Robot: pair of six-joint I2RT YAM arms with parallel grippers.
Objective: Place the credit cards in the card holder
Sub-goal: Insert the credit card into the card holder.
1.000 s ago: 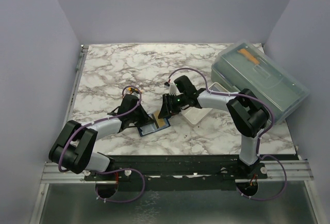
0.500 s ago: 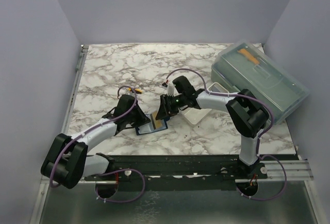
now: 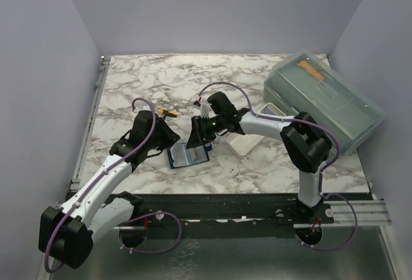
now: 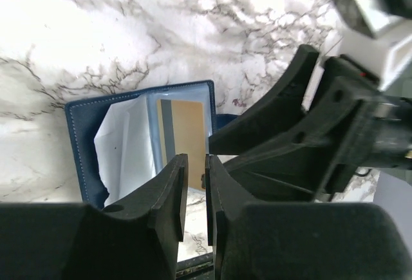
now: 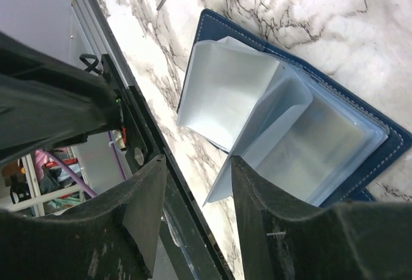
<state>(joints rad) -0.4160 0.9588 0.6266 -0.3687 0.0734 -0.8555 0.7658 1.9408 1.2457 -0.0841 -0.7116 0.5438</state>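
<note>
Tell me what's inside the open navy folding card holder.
A golden-tan card with a grey stripe in a clear sleeve, beside a lifted pale flap. Anything beneath them is covered.

Golden card (image 4: 188, 129) partly behind left gripper (image 4: 195, 164)

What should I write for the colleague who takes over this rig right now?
Left tool: barely open, empty, beside the wallet.
Right tool: open, empty, over the wallet.
Wallet: lies open, its clear sleeves fanned up.
Gold card: appears to sit inside a sleeve, so probably done.
Grey card: no view shows it clearly; it may be in a sleeve already.
Left to do: find the grey card and put it in if it is still out.
</note>
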